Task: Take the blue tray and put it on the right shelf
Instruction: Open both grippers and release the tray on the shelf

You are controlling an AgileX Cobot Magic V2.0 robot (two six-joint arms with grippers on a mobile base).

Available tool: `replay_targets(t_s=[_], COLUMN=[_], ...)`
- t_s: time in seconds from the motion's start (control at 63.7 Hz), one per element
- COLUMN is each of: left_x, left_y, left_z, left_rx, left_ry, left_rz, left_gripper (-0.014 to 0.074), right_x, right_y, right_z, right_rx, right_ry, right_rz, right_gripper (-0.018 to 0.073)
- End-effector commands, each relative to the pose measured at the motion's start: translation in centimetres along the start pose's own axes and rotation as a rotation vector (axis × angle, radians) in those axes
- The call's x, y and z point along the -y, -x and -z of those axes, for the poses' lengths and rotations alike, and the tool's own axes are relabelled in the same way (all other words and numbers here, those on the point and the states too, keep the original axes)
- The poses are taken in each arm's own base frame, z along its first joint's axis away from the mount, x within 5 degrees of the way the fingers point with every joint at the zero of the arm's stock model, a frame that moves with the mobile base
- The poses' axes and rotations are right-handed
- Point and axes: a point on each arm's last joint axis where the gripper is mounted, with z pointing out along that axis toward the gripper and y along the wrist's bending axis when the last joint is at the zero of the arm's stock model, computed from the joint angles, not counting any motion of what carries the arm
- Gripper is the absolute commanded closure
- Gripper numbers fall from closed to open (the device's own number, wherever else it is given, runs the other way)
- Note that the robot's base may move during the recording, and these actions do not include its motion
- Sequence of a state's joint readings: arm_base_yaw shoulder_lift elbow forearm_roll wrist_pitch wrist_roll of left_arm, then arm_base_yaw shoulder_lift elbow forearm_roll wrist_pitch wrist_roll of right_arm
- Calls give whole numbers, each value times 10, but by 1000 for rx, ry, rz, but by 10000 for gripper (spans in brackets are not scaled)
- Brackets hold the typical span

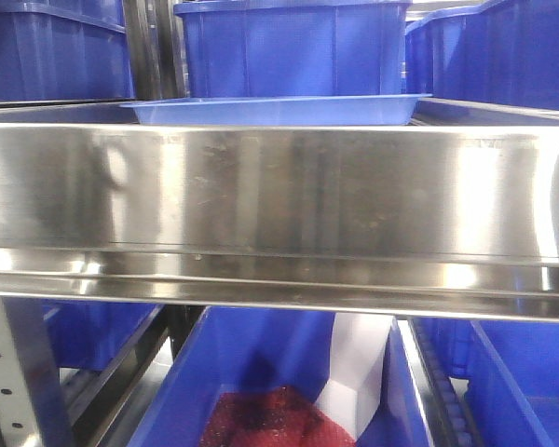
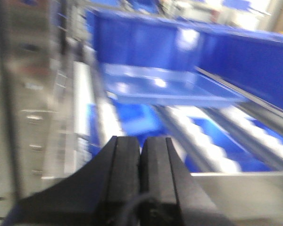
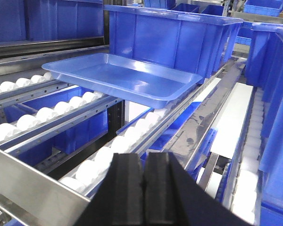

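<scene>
My right claw (image 3: 144, 165) is pressed shut on nothing, and my left claw (image 2: 140, 153) is closed and empty too. Ahead of both, the blue tray (image 3: 122, 77) lies on the white roller tracks (image 3: 101, 157) of the right shelf (image 1: 279, 200), behind its shiny front rail and touching a deep blue bin (image 3: 172, 37). More blue bins fill the rack around it.

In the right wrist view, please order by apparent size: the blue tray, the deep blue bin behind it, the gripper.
1. Blue tray and deep blue bin: similar, unsure.
2. Gripper: at least as big, enlarged by nearness.
</scene>
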State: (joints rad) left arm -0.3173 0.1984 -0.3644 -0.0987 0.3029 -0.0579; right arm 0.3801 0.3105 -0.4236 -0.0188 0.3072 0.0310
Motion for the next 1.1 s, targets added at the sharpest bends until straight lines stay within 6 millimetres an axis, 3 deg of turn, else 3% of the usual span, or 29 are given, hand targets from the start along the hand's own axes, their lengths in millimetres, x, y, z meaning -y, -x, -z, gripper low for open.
replay_targets(t_s=[0.0, 0.361, 0.549, 1.083], left_x=[-5, -35, -35, -35], left_y=[2, -96, -106, -106], left_z=[5, 1, 0, 0], left_rx=[131, 180, 49, 49], left_ry=[72, 315, 319, 319], left_rz=[-33, -26, -5, -5], left_gripper=[645, 645, 645, 645], right_x=[0, 0, 0, 0], right_y=[17, 16, 16, 16], right_z=[2, 2, 2, 2], right_rx=[112, 111, 110, 112], right_ry=[0, 0, 0, -4], right_rz=[23, 23, 23, 33], right_gripper=[504, 504, 504, 504])
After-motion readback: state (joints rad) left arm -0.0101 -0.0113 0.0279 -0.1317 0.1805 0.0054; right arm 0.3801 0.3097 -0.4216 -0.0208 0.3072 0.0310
